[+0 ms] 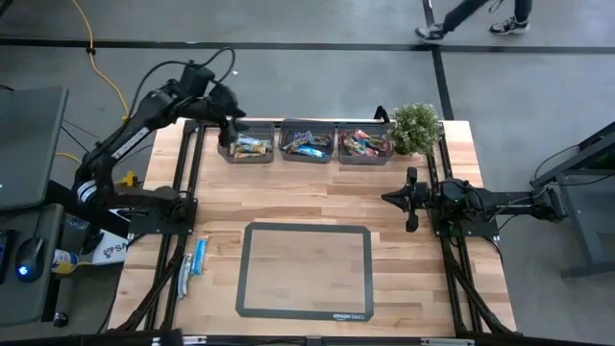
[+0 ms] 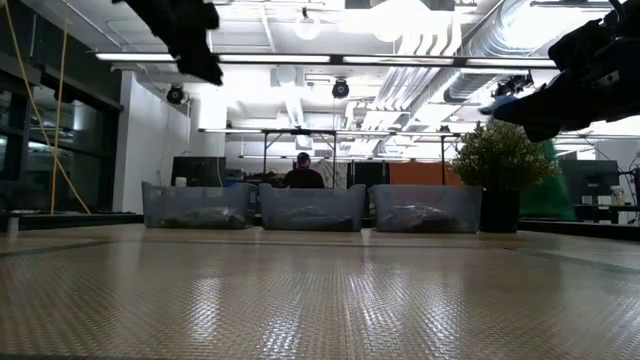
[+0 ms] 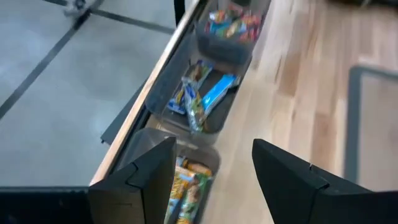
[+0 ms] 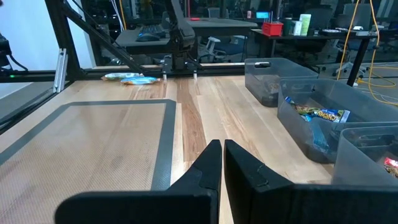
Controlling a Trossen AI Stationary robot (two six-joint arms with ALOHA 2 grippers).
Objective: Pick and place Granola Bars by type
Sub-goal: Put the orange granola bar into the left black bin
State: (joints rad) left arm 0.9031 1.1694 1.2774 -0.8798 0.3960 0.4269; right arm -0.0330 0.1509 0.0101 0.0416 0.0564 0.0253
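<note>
Three clear grey bins stand in a row at the table's far edge and hold the granola bars. The left bin [image 1: 252,146] has tan/brown-green bars [image 3: 186,180], the middle bin [image 1: 307,144] has bright blue and pale bars [image 3: 208,93], and the right bin [image 1: 363,144] has red-pink multicoloured bars [image 3: 233,22]. Two pale blue bars [image 1: 197,258] lie flat near the table's left edge, also seen as bars [image 4: 130,78]. My left gripper [image 3: 214,180] hangs open above the left bin, holding nothing. My right gripper [image 4: 222,158] is shut and waits, raised, at the table's right side [image 1: 408,199].
A grey-framed mat [image 1: 306,269] lies on the near middle of the table. A potted plant [image 1: 415,125] stands at the far right, beside the right bin. Bare wood lies between the mat and the bins. A person sits in the room behind the table [image 2: 303,172].
</note>
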